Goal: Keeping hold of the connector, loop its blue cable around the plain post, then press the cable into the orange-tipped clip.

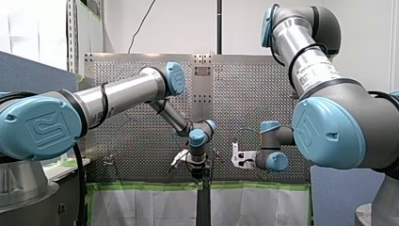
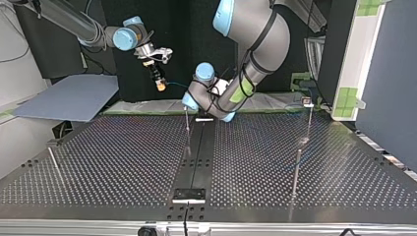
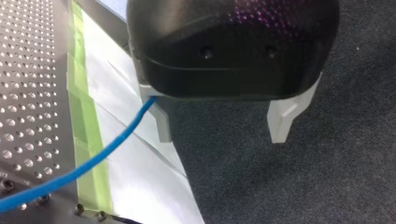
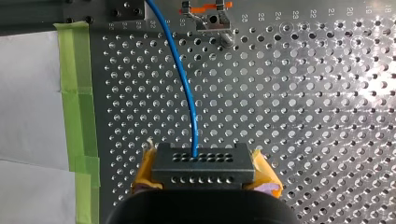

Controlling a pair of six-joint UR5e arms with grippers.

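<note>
My right pincer (image 4: 204, 171) is closed on the dark connector (image 4: 203, 161), which is clamped on both sides between the yellow pads (image 4: 145, 168). The blue cable (image 4: 184, 84) is seen leaving the connector's face and running in a gentle curve ahead of the pincer, over the perforated table (image 4: 303, 116). It passes just beside the orange-tipped clip (image 4: 208, 10) and is not pressed into it. The clip is mounted well ahead of the pincer, with bare perforated plate between the two. To one side of the pincer the table's edge is marked by a strip of green tape (image 4: 77, 93), and beyond the tape a white sheet (image 4: 28, 93) is laid. On the other side, open plate is spread wide.

My left pincer (image 3: 222, 128) is open: its pale fingers (image 3: 281, 119) are set apart and nothing is held between them. It is held out past the table's edge, over grey carpeted floor (image 3: 289, 177). The cable is seen emerging close beside one finger and running away across the taped edge onto the table.

In the top view, my right pincer is held raised above the table's far edge. A thin upright post (image 2: 188, 125) is seen below it and to its side, on the table, with my other arm's wrist right beside its top.
</note>
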